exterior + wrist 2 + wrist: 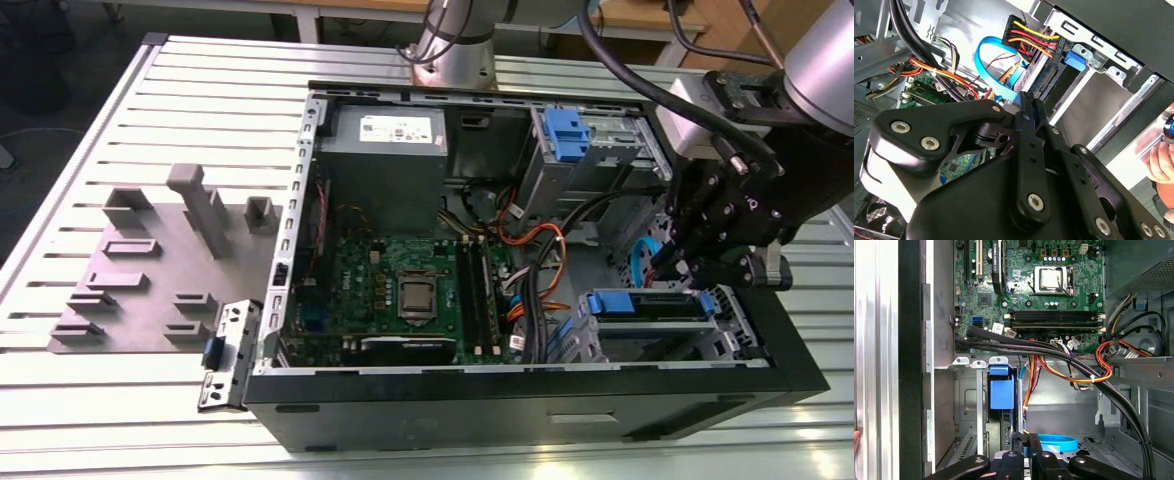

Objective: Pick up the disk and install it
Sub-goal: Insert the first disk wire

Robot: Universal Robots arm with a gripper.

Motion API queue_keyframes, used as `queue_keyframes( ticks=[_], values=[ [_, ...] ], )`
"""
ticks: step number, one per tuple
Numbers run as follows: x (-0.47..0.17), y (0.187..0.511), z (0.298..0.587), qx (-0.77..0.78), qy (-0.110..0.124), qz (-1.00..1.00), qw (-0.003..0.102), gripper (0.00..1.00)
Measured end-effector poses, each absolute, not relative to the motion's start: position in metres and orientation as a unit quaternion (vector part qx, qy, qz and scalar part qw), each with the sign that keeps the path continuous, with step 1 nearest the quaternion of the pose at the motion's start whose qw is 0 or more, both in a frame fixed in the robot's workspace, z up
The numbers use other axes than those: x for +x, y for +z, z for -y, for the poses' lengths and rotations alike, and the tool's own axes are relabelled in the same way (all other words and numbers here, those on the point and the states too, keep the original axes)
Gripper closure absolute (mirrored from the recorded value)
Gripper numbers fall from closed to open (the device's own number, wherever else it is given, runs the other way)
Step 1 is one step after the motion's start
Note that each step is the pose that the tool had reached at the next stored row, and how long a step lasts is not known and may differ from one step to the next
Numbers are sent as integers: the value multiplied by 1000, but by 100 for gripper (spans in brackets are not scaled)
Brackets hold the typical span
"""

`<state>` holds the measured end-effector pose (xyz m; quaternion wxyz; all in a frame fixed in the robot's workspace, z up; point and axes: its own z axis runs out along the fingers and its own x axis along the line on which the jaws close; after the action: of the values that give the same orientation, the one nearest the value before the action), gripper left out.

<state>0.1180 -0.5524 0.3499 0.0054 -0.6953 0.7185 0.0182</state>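
The claw (pixel 683 268) is held inside the open computer case (pixel 534 395), fingers pressed together, just above the disk (pixel 650 305) seated in its bay, long axis running left-right.

A slatted aluminium table (pixel 80 150) under even light, wooden furniture (pixel 747 35) behind.

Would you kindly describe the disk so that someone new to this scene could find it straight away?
Find the open black computer case on the slatted table. In its corner at the exterior view's lower right, the disk stands on edge in a metal bay, blue rail along its edge. The other blue piece stands upright in the upper bay.
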Motion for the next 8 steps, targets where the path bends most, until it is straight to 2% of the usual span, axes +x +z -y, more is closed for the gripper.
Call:
queue_keyframes(
  ticks=[8],
  values=[
    [118, 350, 557, -695, 18, -718, 5, 84]
  ],
)
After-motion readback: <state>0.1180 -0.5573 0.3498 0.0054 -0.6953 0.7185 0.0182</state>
